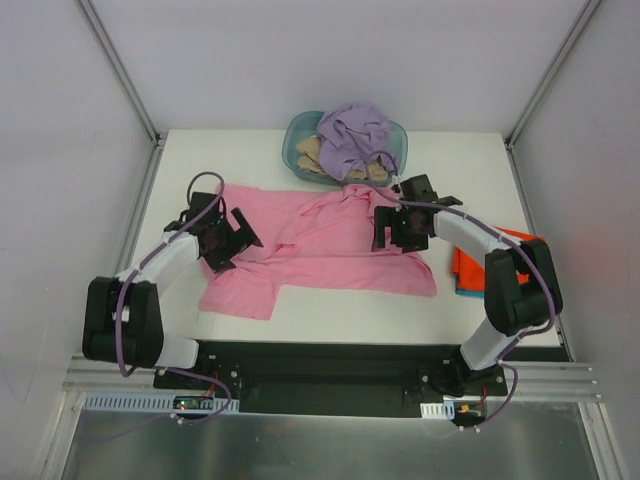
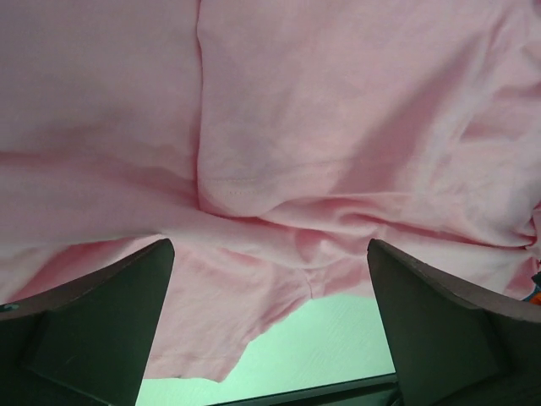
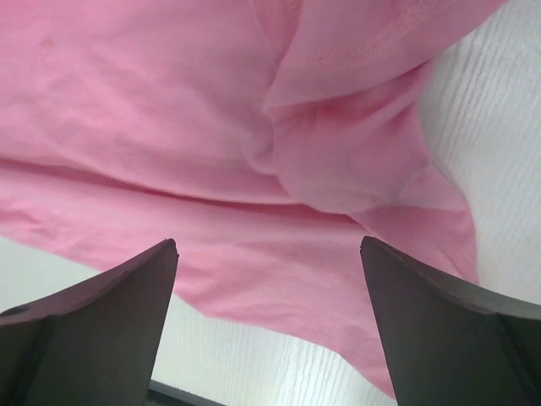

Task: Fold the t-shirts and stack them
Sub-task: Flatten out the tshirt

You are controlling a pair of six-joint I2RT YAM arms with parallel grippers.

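Pink t-shirt [image 1: 330,250]: lies spread and rumpled on the middle of the white counter [image 1: 500,170], with one sleeve towards the near left and wrinkles bunched along the far edge.
Left hand [image 1: 232,240]: released, fingers spread wide with nothing between them. It hangs over the left edge of the pink t-shirt. The wrist view shows a stitched seam and a cloth edge just ahead of the fingers.
Right hand [image 1: 393,230]: released, jaws wide and empty, over the right part of the pink t-shirt near its far corner. Whether it touches the cloth I cannot tell.
Lavender t-shirt [image 1: 355,135]: heaped loosely in the basket [image 1: 293,135] at the far edge of the counter, spilling over its rim.
Tan t-shirt [image 1: 312,152]: crumpled in the same basket, partly under the lavender one.
Orange-red t-shirt [image 1: 470,268]: folded flat at the right side of the counter, partly hidden by the right arm, with a thin teal edge showing beneath it.
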